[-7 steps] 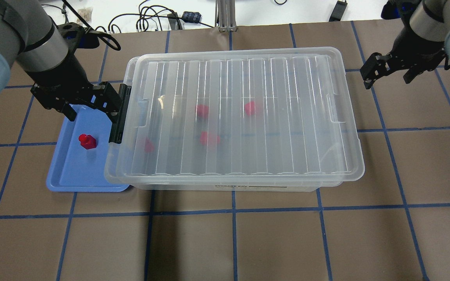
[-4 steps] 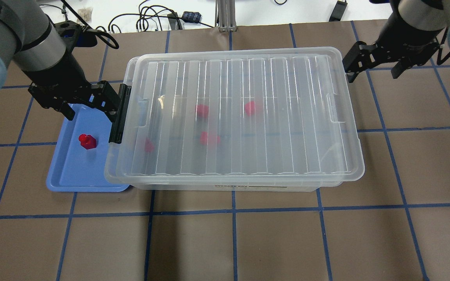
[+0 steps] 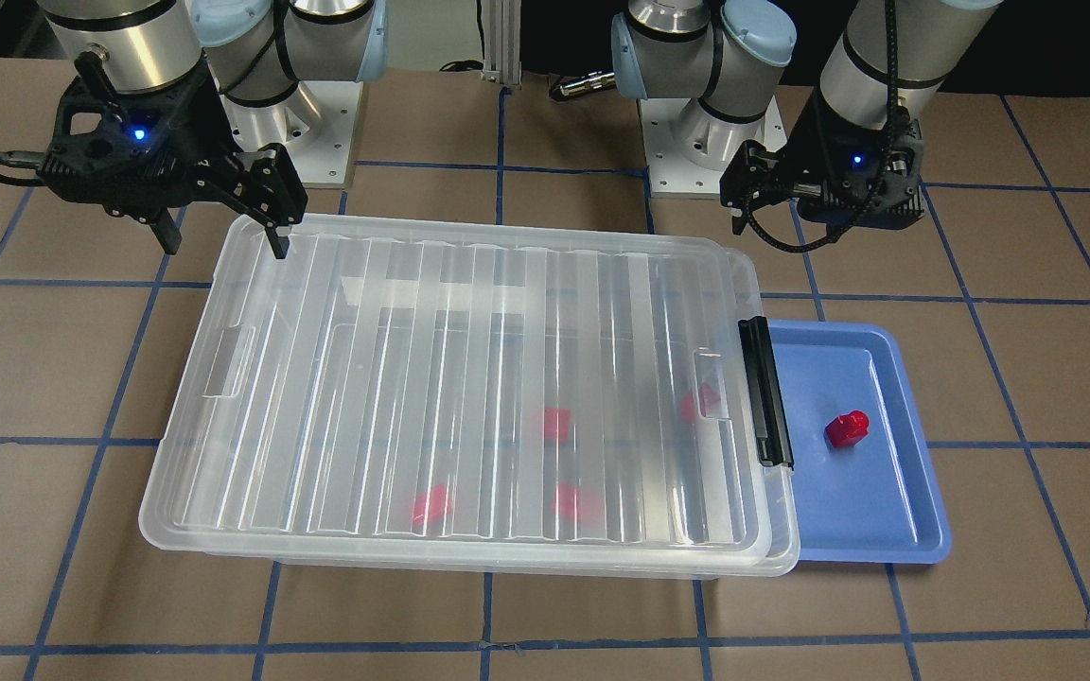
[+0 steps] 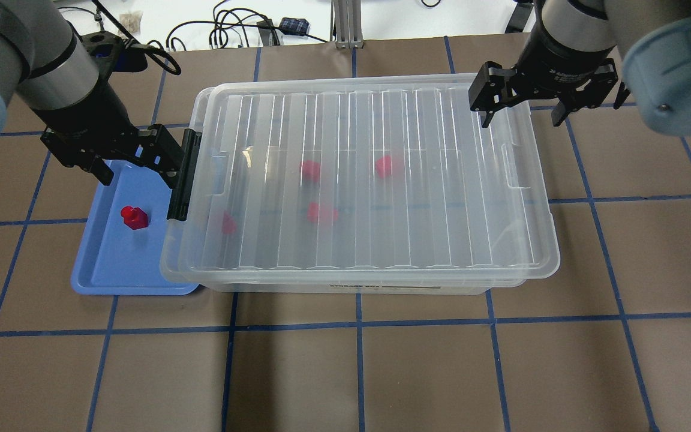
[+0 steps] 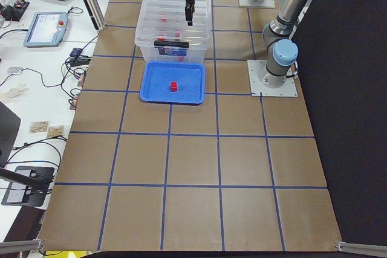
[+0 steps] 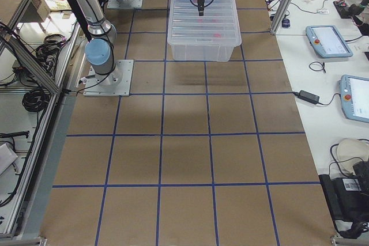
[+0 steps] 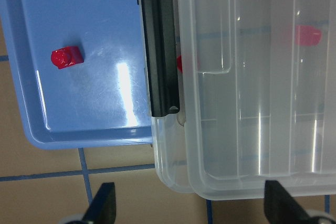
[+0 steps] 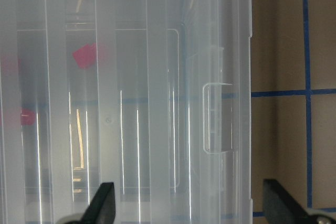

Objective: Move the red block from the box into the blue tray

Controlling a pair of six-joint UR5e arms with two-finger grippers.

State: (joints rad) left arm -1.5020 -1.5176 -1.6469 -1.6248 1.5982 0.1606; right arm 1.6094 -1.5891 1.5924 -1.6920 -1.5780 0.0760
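Left end effector (image 4: 140, 178): jaws spread, nothing held. It hovers over the blue tray (image 4: 105, 271) at the corner next to the black latch bar (image 4: 183, 174), and one finger sits just in front of the bar. Right end effector (image 4: 522, 122): also spread and empty, above the lid (image 4: 351, 252) at the box's short end away from the tray. One of its fingers is over the lid corner and the other is past the rim, over bare tabletop (image 4: 441, 372).

In the way: the ribbed clear lid lies flat on the box (image 4: 381, 287), covering everything inside. The latch bar runs along the short side facing the tray. The tray touches or slips slightly under that end of the box, toward the tabletop edge on the robot's left.

Count:
- 1 box
- 1 lid
- 1 tray
- 5 red pieces in all
- 4 blurred red pieces (image 4: 311, 170) under the lid
- 1 red block (image 4: 134, 217) in the tray

The red block rests on the tray floor with its stud showing, clear of the rim. It is apart from the left end effector, not between the fingers. It is well apart from the right end effector, with the whole box between them.
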